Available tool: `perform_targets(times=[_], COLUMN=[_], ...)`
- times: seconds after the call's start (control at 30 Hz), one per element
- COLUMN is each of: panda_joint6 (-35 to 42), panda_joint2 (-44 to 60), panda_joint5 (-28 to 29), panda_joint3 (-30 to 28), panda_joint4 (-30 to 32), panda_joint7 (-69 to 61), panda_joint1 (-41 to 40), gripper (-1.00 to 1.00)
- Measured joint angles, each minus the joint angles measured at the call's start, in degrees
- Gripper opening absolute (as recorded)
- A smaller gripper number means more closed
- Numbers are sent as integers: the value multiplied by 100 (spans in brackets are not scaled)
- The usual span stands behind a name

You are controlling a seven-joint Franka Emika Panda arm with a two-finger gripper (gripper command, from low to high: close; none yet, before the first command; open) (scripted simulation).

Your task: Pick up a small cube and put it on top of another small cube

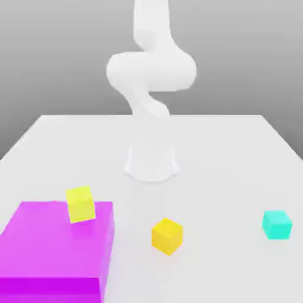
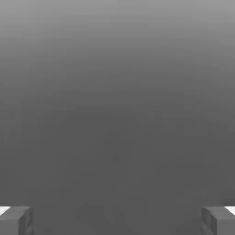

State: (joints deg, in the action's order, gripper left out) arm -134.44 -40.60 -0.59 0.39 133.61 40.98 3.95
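Right, the cyan cube sits out towards the exterior view's right, resting on the pale tabletop and well apart from everything else! Over to the orange cube, and it's down on the tabletop too, a little right of centre in the exterior view, turned so that an edge points at the camera. Nothing is stacked on either of them. Across on the exterior view's left lies the big magenta block, broad and flat-topped, running to the picture's edge, and there's the yellow cube at its far right-hand part, looking slightly tilted; whether it touches the block is hard to call from this angle. The orange cube lies between the block and the cyan cube, touching neither. Behind them all stands the white arm, its base planted on the tabletop near the middle, its upper part rising out of the top of the exterior view. And now the hand view: the gripper is spread wide, its two fingers well apart, nothing pinched between them, with plain grey beyond, lighter at one side and darker towards the fingers.
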Motion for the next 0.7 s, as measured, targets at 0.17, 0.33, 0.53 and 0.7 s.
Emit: perform_targets(times=[0.17, 0.33, 0.53, 0.7], panda_joint6=[-544, -1070, -1705, -2233], panda_joint2=[1072, 2108, 3352, 4406], panda_joint5=[-125, -221, -178, 226], panda_joint3=[139, 375, 821, 1118], panda_joint4=[374, 736, 1171, 1533], panda_joint7=[-997, -1945, -2967, -3554], panda_joint1=[773, 1447, 2092, 2762], gripper=[0, 0, 0, 0])
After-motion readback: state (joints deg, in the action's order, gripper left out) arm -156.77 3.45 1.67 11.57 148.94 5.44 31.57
